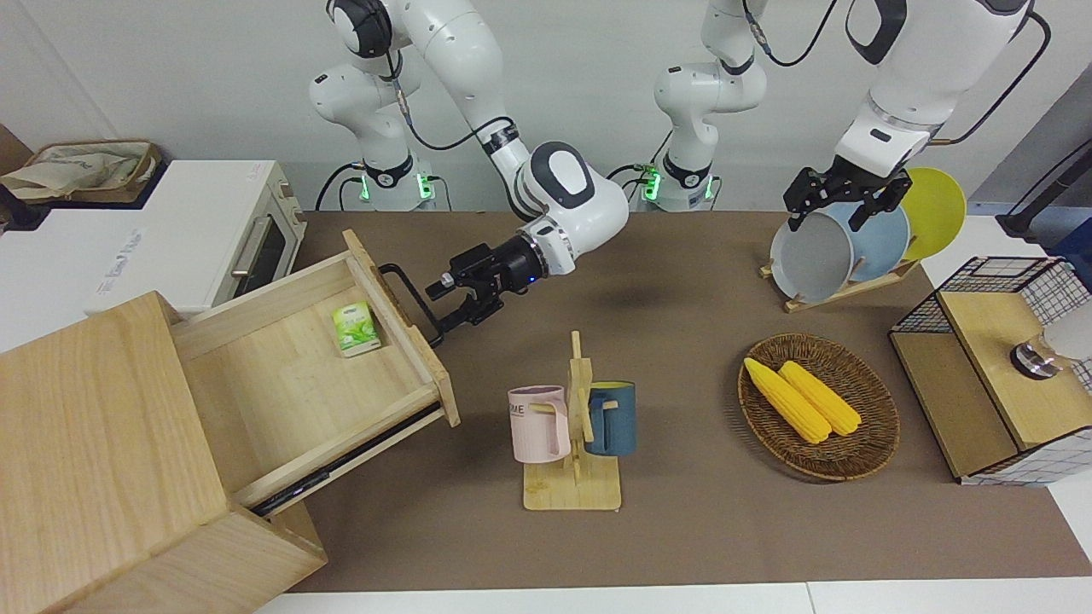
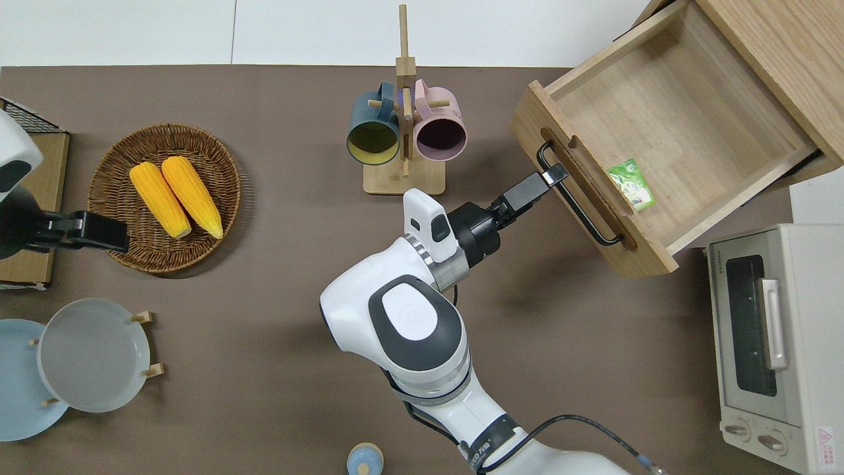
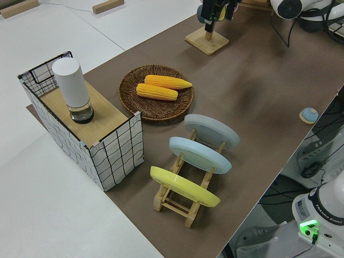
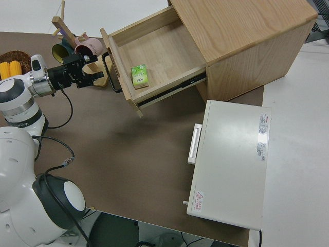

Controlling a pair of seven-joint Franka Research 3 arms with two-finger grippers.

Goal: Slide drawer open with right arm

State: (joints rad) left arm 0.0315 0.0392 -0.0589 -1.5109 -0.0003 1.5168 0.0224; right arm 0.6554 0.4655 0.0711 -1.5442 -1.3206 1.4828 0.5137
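Note:
The light-wood drawer [image 1: 290, 384] [image 2: 679, 112] [image 4: 159, 49] stands pulled far out of its pale wooden box [image 1: 94, 443] at the right arm's end of the table. A small green packet [image 1: 356, 328] [image 2: 631, 185] lies inside it, against the front panel. My right gripper [image 1: 437, 309] [image 2: 552, 175] [image 4: 98, 69] is at the black bar handle [image 1: 408, 294] [image 2: 580, 204], at the handle's end farther from the robots. It is open, one finger above the bar and one below. The left arm [image 1: 887, 102] is parked.
A white toaster oven [image 1: 213, 239] [image 2: 771, 343] sits beside the box, nearer the robots. A wooden mug tree [image 1: 576, 426] with a pink and a blue mug stands mid-table. A wicker basket [image 1: 862, 443] of corn, a plate rack [image 1: 845, 286] and a wire-mesh shelf [image 1: 990, 375] lie toward the left arm's end.

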